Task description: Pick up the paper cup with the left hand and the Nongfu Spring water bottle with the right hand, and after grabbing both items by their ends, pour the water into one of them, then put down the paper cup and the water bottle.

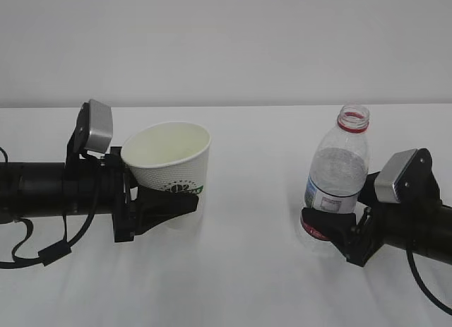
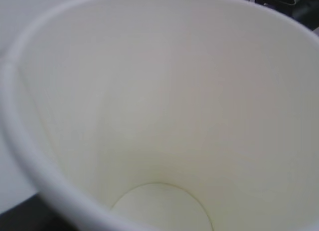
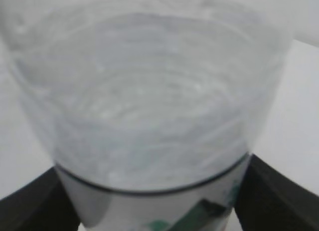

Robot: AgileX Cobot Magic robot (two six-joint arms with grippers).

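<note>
Cup sits clamped in the left gripper, which has it by the lower end so the rim stays free above the jaws. It tilts toward that gripper, its mouth turned up and slightly away from the bottle, which suits receiving a pour. The left wrist view looks straight into the cup, where wall and base are dry and bare, so I judge no water has gone in yet

On the other side the right gripper is closing round the bottle near its foot, below the label, leaving neck and mouth well clear of the jaws. The bottle has no cap on; its red neck ring is bare at the top. It stands close to upright, leaning slightly toward its gripper, which keeps the water in. Seen from the right wrist, black jaw parts flank the lower body on both sides and the liquid fills the clear part above them, though blur hides where its surface lies

The cup seems lifted just off the white worktop, while the bottle still stands on it. Cup and bottle are well apart, so the arms would likely need to close that gap before any tipping; a low hold means the bottle's top could swing wide when tilted
</note>
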